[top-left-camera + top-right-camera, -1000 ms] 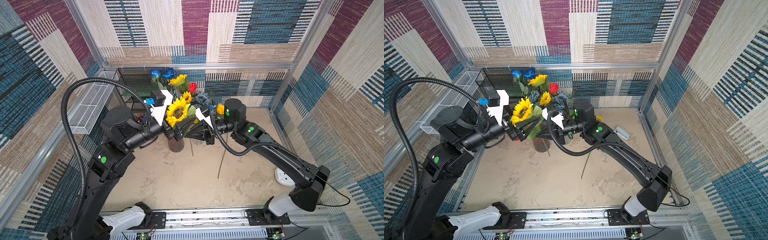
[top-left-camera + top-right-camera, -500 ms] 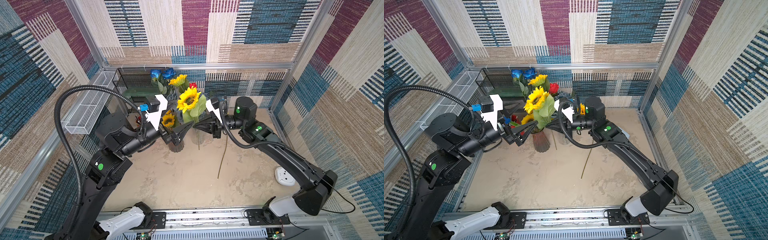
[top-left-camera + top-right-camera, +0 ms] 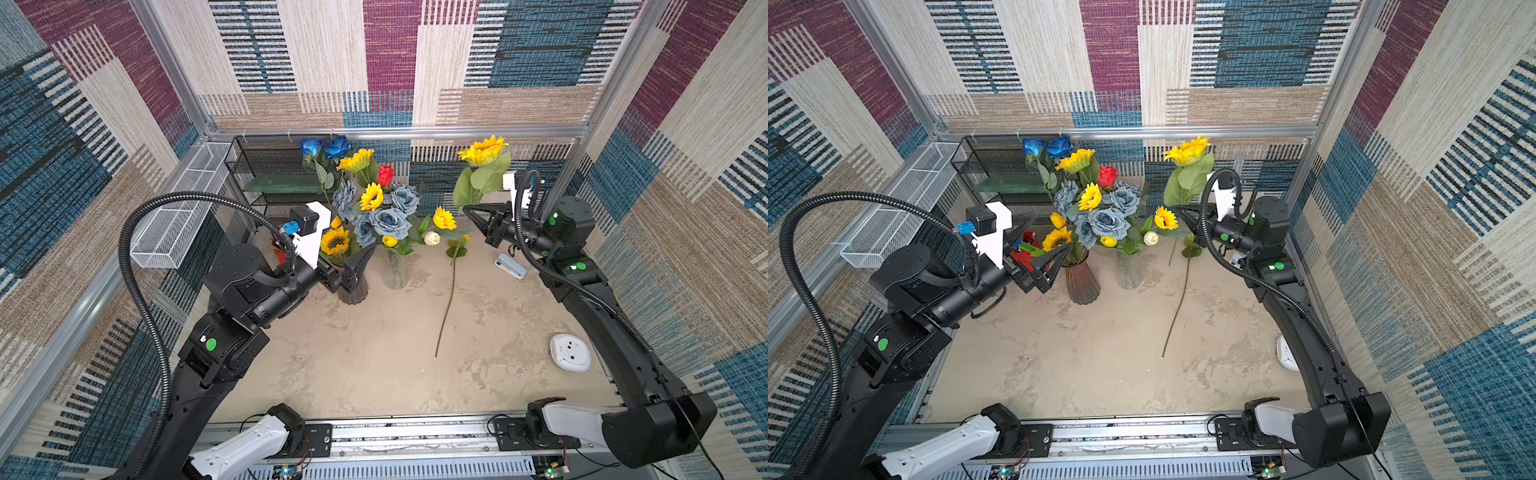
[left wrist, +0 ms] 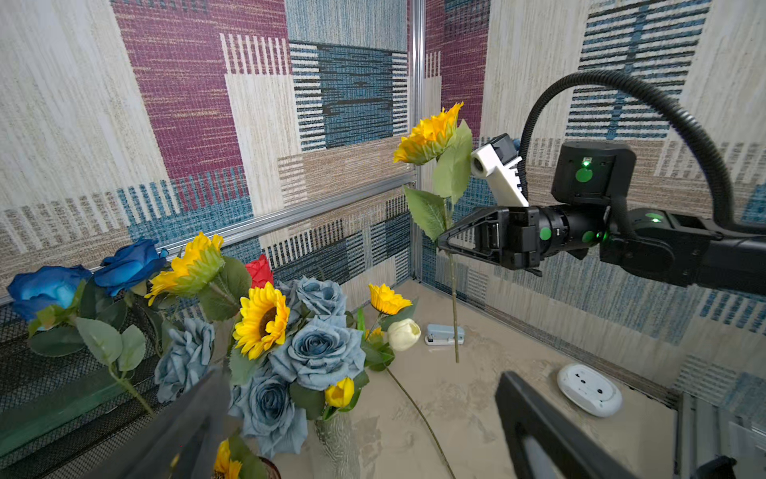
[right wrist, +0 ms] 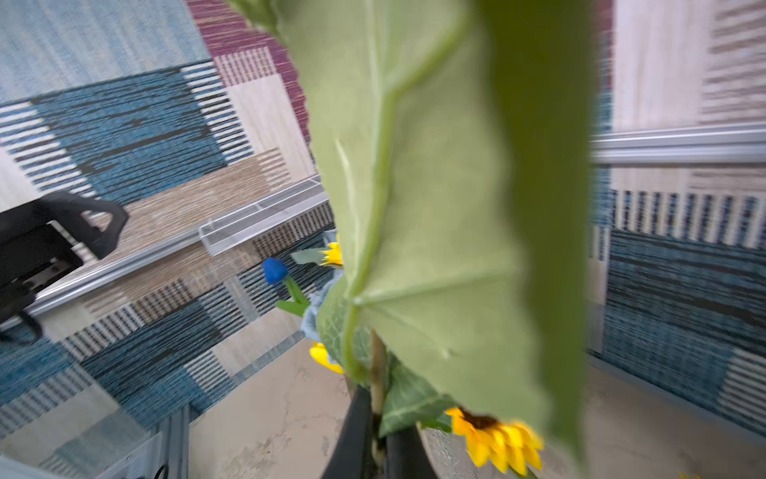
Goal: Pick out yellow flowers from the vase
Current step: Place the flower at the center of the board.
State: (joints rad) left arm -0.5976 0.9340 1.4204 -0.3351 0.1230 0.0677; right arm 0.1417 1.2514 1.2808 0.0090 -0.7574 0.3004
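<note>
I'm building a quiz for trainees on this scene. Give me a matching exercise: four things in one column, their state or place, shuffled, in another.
1 right gripper
2 left gripper
3 red rose
4 stapler

a open, empty
b in the bouquet
c shut on the sunflower stem
d lying on the table

Pairs: 1-c, 2-a, 3-b, 4-d

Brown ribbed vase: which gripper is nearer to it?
Left. The left gripper hangs open beside the brown ribbed vase; the right gripper is well off past the clear vase, shut on a sunflower stem.
</note>
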